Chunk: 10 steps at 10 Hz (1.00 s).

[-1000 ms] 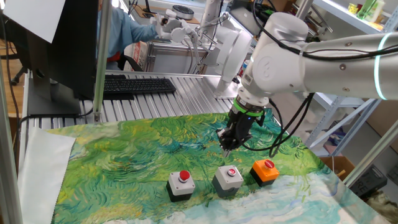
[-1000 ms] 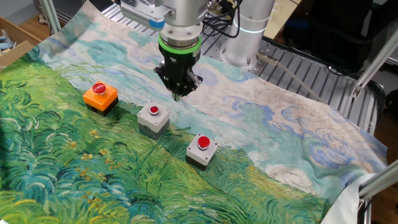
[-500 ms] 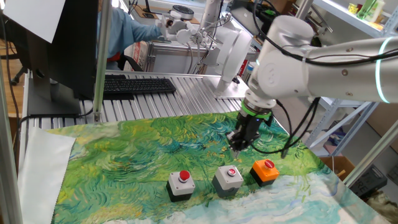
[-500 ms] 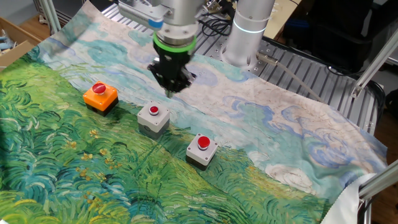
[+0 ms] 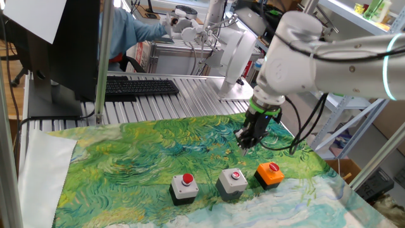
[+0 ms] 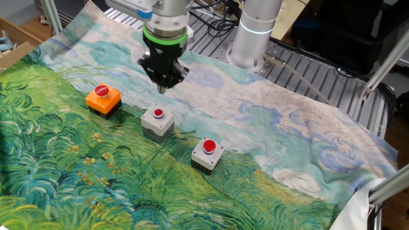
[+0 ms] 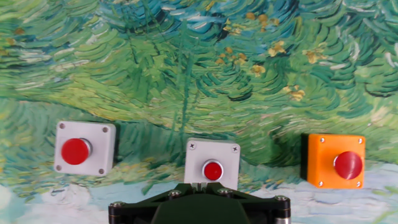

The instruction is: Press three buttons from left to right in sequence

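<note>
Three buttons stand in a row on the painted cloth. In one fixed view, a grey one is on the left, a grey one in the middle and an orange one on the right. All have red caps. In the other fixed view the order is mirrored: orange, grey, grey. My gripper hangs above the cloth behind the row, between the middle and orange buttons, touching none. In the hand view its fingertips meet, shut and empty, in front of the middle button.
A black keyboard and a monitor stand sit on the slatted metal table behind the cloth. A person in blue sits at the back. The arm's base stands beyond the cloth. A cardboard box lies off one edge.
My gripper has moved sideways from behind the middle button toward the orange button, staying above the cloth. The buttons have not moved.
</note>
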{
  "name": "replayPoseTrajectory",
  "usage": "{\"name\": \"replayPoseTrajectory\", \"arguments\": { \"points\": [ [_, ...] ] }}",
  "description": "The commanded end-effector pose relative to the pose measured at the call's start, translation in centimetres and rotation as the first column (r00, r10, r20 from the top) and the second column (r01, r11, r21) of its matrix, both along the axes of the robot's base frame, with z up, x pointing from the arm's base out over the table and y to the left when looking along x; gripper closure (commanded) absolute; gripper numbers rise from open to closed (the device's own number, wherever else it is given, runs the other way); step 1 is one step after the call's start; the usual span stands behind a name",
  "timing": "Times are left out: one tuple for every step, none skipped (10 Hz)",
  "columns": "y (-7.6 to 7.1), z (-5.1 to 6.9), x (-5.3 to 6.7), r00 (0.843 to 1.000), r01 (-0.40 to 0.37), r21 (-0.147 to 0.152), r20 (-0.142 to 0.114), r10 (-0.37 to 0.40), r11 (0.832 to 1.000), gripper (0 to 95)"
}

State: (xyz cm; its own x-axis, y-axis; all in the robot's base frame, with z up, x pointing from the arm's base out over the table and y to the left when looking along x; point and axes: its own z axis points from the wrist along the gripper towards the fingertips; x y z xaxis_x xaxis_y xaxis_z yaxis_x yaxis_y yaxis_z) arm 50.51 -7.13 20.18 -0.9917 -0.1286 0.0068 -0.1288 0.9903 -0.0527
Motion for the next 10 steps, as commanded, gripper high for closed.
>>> {"name": "replayPoseTrajectory", "arguments": {
  "points": [
    [-0.4, 0.4, 0.2, 1.000, 0.000, -0.009, 0.000, 0.000, 1.000, 95.0],
    [-0.6, 0.6, 0.3, 1.000, 0.000, -0.012, 0.000, 0.000, 1.000, 95.0],
    [-0.9, 0.8, 0.5, 1.000, -0.003, -0.015, 0.000, 0.003, 1.000, 95.0],
    [-1.0, 0.9, 0.6, 1.000, -0.005, -0.016, 0.000, 0.005, 1.000, 95.0],
    [-1.3, 1.1, 0.8, 1.000, -0.004, -0.017, 0.000, 0.004, 1.000, 95.0],
    [-1.5, 1.3, 1.0, 1.000, -0.004, -0.014, 0.000, 0.004, 1.000, 95.0],
    [-1.6, 1.3, 1.1, 1.000, -0.004, -0.007, 0.000, 0.004, 1.000, 95.0],
    [-1.6, 1.3, 1.1, 1.000, -0.028, 0.001, 0.002, 0.028, 1.000, 95.0],
    [-1.6, 1.3, 1.1, 1.000, -0.032, 0.003, 0.002, 0.032, 0.999, 95.0],
    [-1.6, 1.3, 1.1, 0.999, -0.032, 0.004, 0.004, 0.032, 0.999, 95.0]
  ]
}}
